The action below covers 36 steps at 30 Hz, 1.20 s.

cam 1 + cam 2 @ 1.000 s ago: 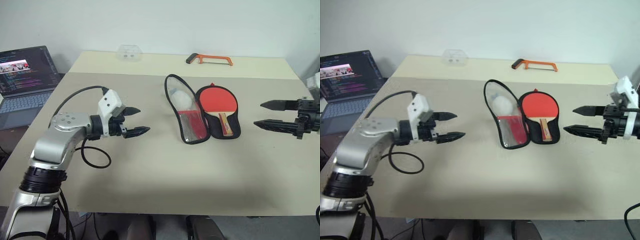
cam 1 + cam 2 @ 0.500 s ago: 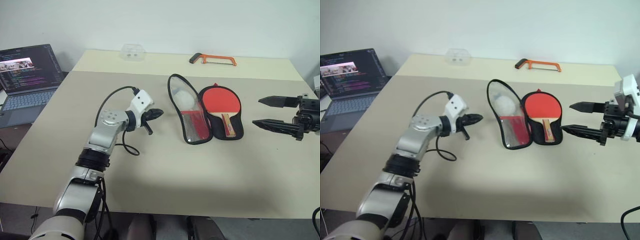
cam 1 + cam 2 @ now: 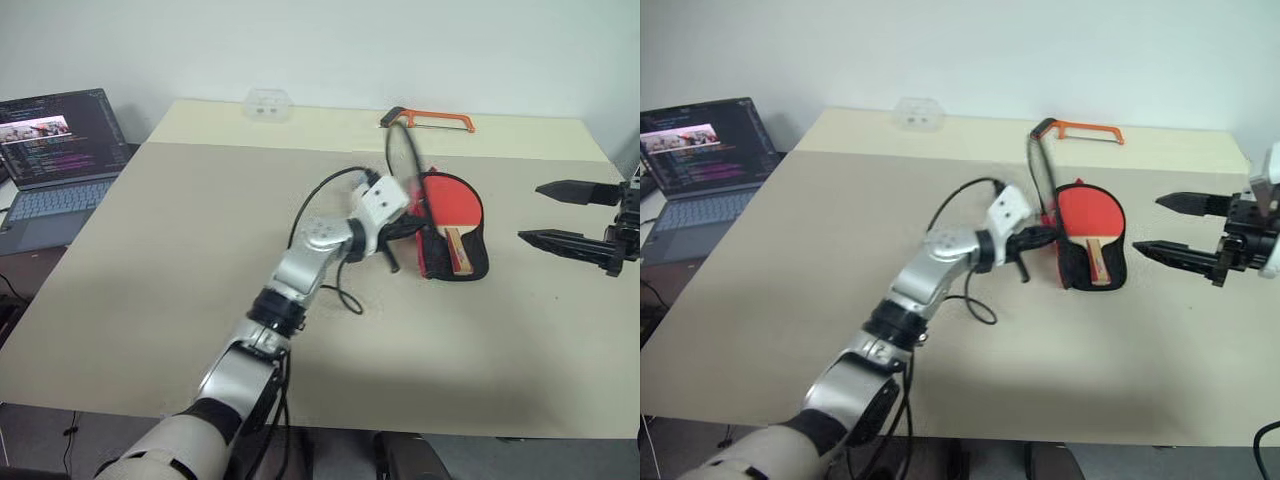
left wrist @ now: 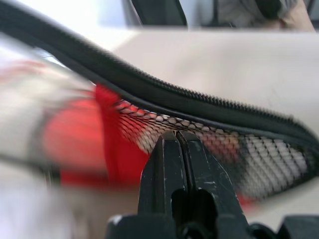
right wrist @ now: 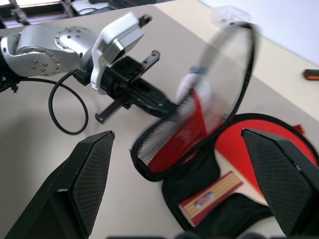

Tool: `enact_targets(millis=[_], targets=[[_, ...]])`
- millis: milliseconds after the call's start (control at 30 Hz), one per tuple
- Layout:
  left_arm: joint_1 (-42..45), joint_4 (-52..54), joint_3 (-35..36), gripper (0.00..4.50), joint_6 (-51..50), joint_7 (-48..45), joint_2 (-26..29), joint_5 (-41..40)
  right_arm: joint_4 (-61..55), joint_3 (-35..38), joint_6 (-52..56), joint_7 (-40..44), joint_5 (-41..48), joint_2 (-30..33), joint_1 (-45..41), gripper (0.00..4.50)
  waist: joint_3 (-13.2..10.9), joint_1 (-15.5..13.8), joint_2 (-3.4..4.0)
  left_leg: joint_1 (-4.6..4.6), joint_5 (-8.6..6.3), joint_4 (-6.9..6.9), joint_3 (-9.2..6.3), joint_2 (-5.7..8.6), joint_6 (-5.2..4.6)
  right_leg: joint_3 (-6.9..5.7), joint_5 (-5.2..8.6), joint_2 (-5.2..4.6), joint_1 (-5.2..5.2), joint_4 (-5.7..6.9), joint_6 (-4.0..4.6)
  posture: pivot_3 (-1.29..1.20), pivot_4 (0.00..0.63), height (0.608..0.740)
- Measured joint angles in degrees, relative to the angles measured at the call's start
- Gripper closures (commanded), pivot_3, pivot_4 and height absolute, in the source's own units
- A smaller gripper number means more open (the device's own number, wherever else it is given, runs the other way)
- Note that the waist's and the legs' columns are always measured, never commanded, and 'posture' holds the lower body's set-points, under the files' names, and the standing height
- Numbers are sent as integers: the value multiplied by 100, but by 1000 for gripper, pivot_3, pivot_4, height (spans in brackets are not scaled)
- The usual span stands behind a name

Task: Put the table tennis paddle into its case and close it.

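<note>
The table tennis paddle [image 3: 447, 205] lies face up in the far-right part of the bench [image 3: 180, 270], already resting in the lower half of its case [image 3: 470, 268], with its wooden handle pointing toward the near edge and the red blade toward the far edge. The case's windowed lid [image 5: 219, 94] stands tilted up along the paddle's left side, hinged there, so it has to swing rightward over the paddle to shut. The left gripper [image 3: 404, 226] reaches in from the left, its fingers [image 4: 177, 169] pressed together against the mesh of that lid, pushing rather than pinching as far as I can judge. That arm is plainly the nearer one to the lid. The right gripper [image 3: 572, 214] hangs off to the right of the case, apart from it, its fingers [image 5: 89, 174] spread wide and pointing left toward the paddle. Far behind, an orange hacksaw [image 3: 428, 119] lies clear of all this.
</note>
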<state>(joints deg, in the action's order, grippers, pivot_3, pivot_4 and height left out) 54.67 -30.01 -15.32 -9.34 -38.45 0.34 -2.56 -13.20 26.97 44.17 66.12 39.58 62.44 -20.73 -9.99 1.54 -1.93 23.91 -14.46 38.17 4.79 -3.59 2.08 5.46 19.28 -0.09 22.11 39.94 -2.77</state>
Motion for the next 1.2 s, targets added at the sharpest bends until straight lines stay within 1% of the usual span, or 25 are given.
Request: enact_targets(millis=[67, 133, 200, 300, 367, 433, 500, 533, 600, 667, 733, 800, 833, 933, 1000, 1100, 1200], targets=[[162, -443, 5, 4452, 245, 468, -296, 134, -30, 141, 7, -80, 1, 8, 25, 0, 0, 1, 0, 0, 0, -2, 0, 1, 0, 1, 0, 0, -1, -1, 0, 0, 150, 740], [371, -1175, -2, 4452, 378, 1078, -586, 385, -119, 265, 28, -190, 5, 11, 113, 0, 0, -6, 0, 0, 0, -2, -2, 3, -1, -1, 0, 0, -1, -2, 0, 0, 150, 740], [487, -1713, -5, 4452, 425, 1515, -742, 561, -217, 325, 60, -261, 43, 12, 157, 0, 0, 6, 0, 0, -1, -4, -1, 4, -1, 2, 0, 0, 0, -2, -1, 0, 150, 740], [729, -2761, 16, 4452, 672, 2258, -802, 790, -380, 378, 131, -395, 143, 8, 239, 0, 0, 19, 0, -2, 0, -8, -2, 4, 0, 2, 0, 1, 0, 0, -1, 0, 150, 740], [829, -3219, 18, 4452, 880, 2491, -814, 890, -458, 378, 142, -494, 204, 4, 276, 0, 0, 9, 0, -1, 1, -8, -2, 4, 2, -1, 0, 1, 0, -1, -1, 0, 150, 740], [896, -3385, 85, 4452, 1067, 2538, -823, 879, -491, 378, 164, -571, 231, 0, 295, 0, 0, -8, -1, 0, 9, -7, 0, 4, 16, -1, 0, -2, 0, -2, -1, 0, 150, 740], [1022, -3306, 369, 4452, 1232, 2339, -825, 665, -555, 380, 318, -720, 347, -43, 329, 0, -1, -21, -1, 2, 13, -8, 1, 3, 22, -3, 0, -2, 1, -3, -1, 0, 150, 740], [1056, -3042, 505, 4452, 1258, 2047, -805, 478, -578, 378, 454, -866, 441, -97, 327, 0, -1, -22, -1, 2, 13, -9, 1, 2, 23, -3, 0, -1, 1, -2, -1, 0, 150, 740], [1078, -2338, 684, 4096, 1270, 1434, -687, 139, -562, 338, 714, -1170, 458, -200, 329, 0, 1, -19, 2, 0, 15, -10, 4, 0, 26, -3, 0, -1, 2, -2, -1, 0, 150, 740], [885, -1199, 772, 3598, 808, 507, -336, -383, -491, 281, 1187, -1754, 580, -542, 190, 0, 2, 37, 4, -8, 20, -13, 7, -10, 37, 5, 0, 6, 1, 4, 0, 0, 150, 740], [459, 78, 806, 2880, 108, -413, 385, -860, -267, 264, 1862, -2450, 831, -1116, 84, 0, 15, 118, 25, -24, 26, -23, 4, -15, 47, 13, 0, 15, 0, 12, 1, 0, 150, 740], [46, 797, 888, 2204, -495, -982, 1045, -1162, -46, 301, 2401, -2950, 1059, -1579, 75, 0, 31, 147, 55, -26, 29, -23, 3, -16, 51, 12, 1, 16, 2, 22, 3, 0, 150, 740], [-244, 1178, 888, 1869, -853, -1320, 1464, -1322, 104, 409, 2685, -3247, 1236, -1906, 33, 0, 36, 161, 62, -26, 30, -21, 1, -17, 52, 10, 1, 16, 2, 26, 3, 0, 150, 740], [-837, 1767, 916, 857, -1505, -1890, 2303, -1572, 613, 899, 3202, -4023, 1580, -2570, -205, 0, 35, 138, 65, -18, 32, -7, -5, -15, 48, 3, 1, 6, 1, 28, 3, 0, 150, 740], [-1097, 2077, 963, 93, -1766, -2072, 2661, -1662, 929, 1230, 3404, -4455, 1721, -2823, -378, 0, 35, 94, 64, -12, 34, -3, -8, -13, 41, -2, 1, -5, 1, 26, 2, 0, 150, 740], [-1396, 2599, 1097, 40, -2052, -2139, 3032, -1787, 1222, 1543, 3506, -4876, 1850, -3061, -465, 0, 36, 6, 64, -8, 32, -5, -13, -10, 38, -5, 1, -6, 0, 19, 2, 0, 150, 740], [-1653, 3042, 1139, 40, -2168, -2016, 3147, -1805, 1436, 1709, 3498, -5147, 1934, -3233, -467, 0, 36, -3, 64, -5, 31, -8, -12, -7, 36, -3, 1, -5, 0, 14, 2, 0, 150, 740]])
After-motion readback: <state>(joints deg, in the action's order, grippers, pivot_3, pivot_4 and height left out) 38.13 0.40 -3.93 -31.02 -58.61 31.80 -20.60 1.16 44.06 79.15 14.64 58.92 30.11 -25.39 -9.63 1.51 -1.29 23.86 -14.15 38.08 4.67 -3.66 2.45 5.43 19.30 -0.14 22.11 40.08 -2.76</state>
